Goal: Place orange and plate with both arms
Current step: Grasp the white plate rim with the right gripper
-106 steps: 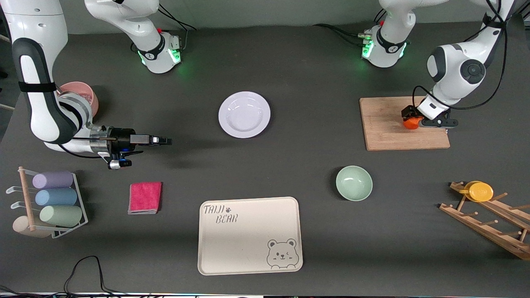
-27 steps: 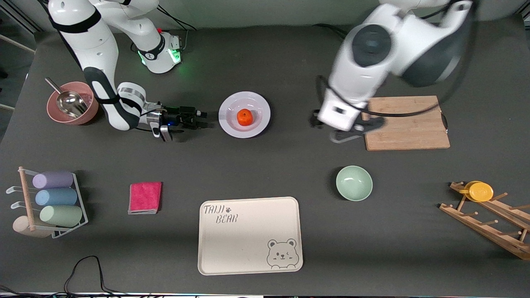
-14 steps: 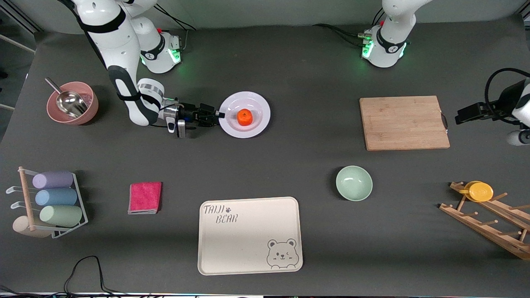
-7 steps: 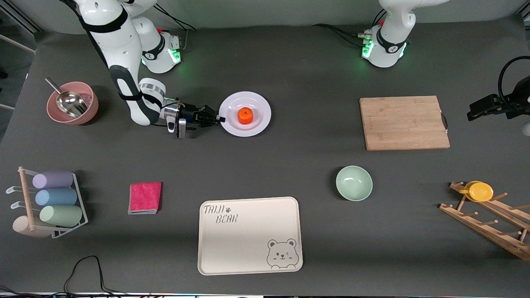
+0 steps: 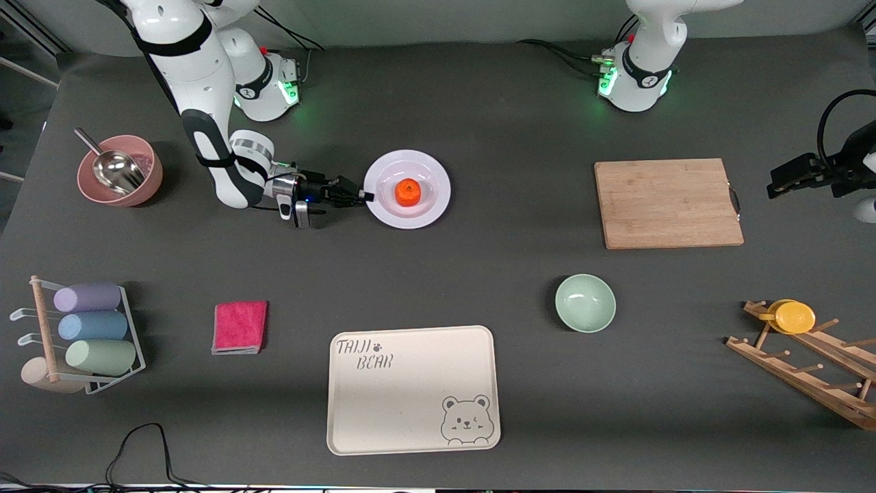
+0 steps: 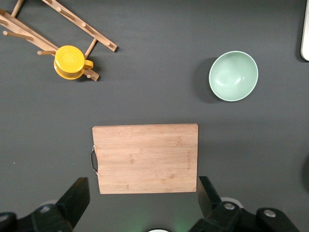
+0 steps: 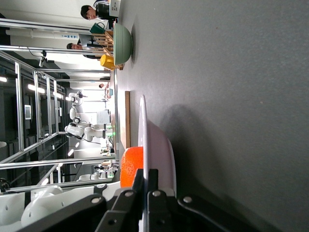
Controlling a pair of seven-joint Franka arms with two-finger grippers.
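The white plate [image 5: 426, 203] is in the middle of the table with the orange [image 5: 408, 192] in its centre. My right gripper [image 5: 365, 196] is shut on the plate's rim at the edge toward the right arm's end. In the right wrist view the rim [image 7: 143, 126] runs edge-on between my shut fingers [image 7: 152, 180], with the orange [image 7: 132, 167] just past them. My left gripper [image 5: 787, 181] is open and empty, held high over the table edge at the left arm's end, beside the wooden cutting board [image 5: 667, 203]. In the left wrist view it [image 6: 142, 188] looks down on the board [image 6: 145, 158].
A mint-green bowl [image 5: 585, 302] and a cream bear tray [image 5: 413, 389] lie nearer the camera. A wooden rack with a yellow cup [image 5: 794, 316] is at the left arm's end. A pink bowl with a scoop [image 5: 120, 171], a pink cloth [image 5: 239, 326] and a cup rack [image 5: 85, 335] are at the right arm's end.
My right gripper has closed on the plate's rim, and the plate with the orange has shifted slightly toward the left arm's end. My left arm has risen high and moved from over the cutting board out to the table edge.
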